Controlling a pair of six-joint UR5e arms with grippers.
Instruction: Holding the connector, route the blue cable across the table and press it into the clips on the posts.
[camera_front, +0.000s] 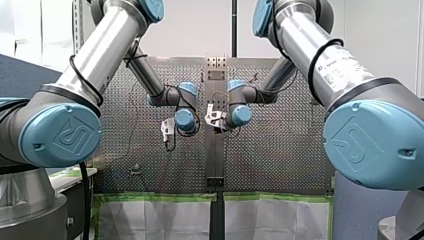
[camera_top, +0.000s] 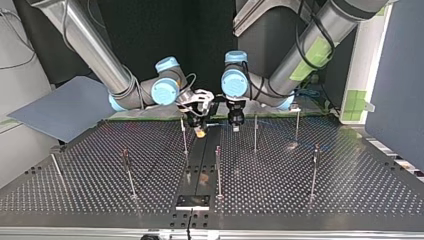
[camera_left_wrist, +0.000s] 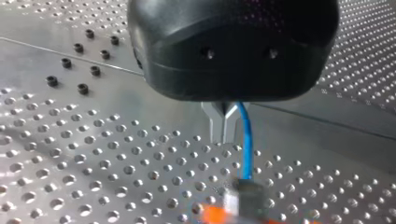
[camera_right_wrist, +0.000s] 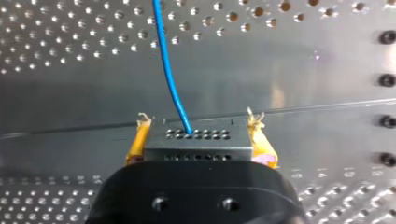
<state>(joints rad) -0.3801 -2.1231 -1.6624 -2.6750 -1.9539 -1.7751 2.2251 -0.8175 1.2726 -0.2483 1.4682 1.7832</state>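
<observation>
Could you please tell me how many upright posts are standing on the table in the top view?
7 posts: four in the near row, three in the far row. Others may be hidden.

1. The blue cap on my left arm (camera_front: 60, 135), at the near left of the front view, bears an embossed emblem in a rounded square. No letters can be read in it.
2. The blue cap on my right arm (camera_front: 372, 142), at the near right, carries the same embossed emblem.
3. A white label (camera_front: 342, 65) on my right arm's silver tube holds lines of print too small to read.
</observation>
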